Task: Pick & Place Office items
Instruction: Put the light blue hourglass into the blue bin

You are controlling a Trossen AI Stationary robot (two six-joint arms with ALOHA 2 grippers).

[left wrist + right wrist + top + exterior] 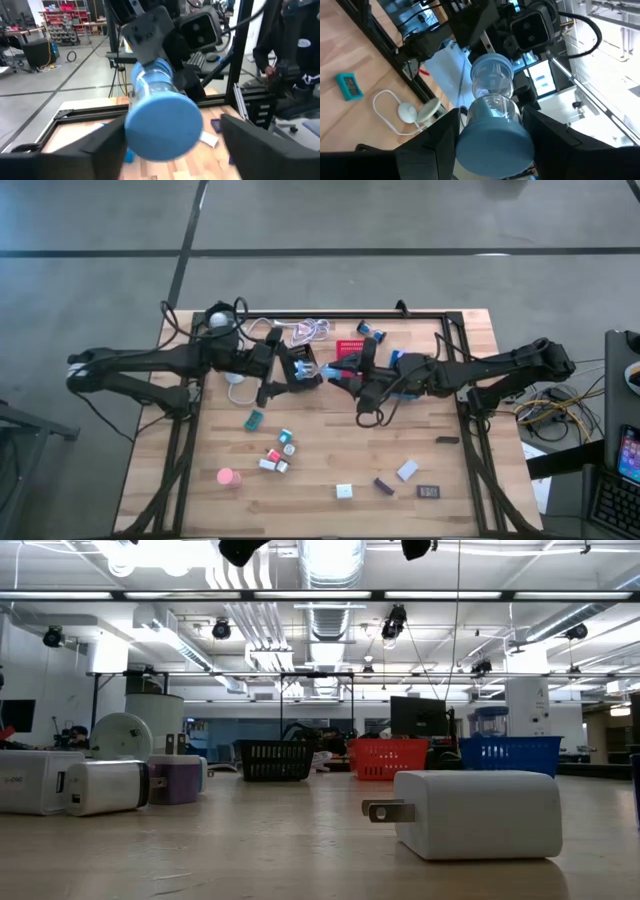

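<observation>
- Blue sand timer between both grippers, above the surface.
- Right gripper: fingers grip the sand timer.
- Left gripper: fingers spread apart beside it.

Blue sand timer between both grippers: near flat end fills space between left gripper fingers, blurred; far end in view at right gripper fingers. Left fingertips blurred in left wrist view. In right wrist view, timer's lower end in view between right fingers. From above, timer mostly in view between grippers; contact with pads too small to tell.
</observation>
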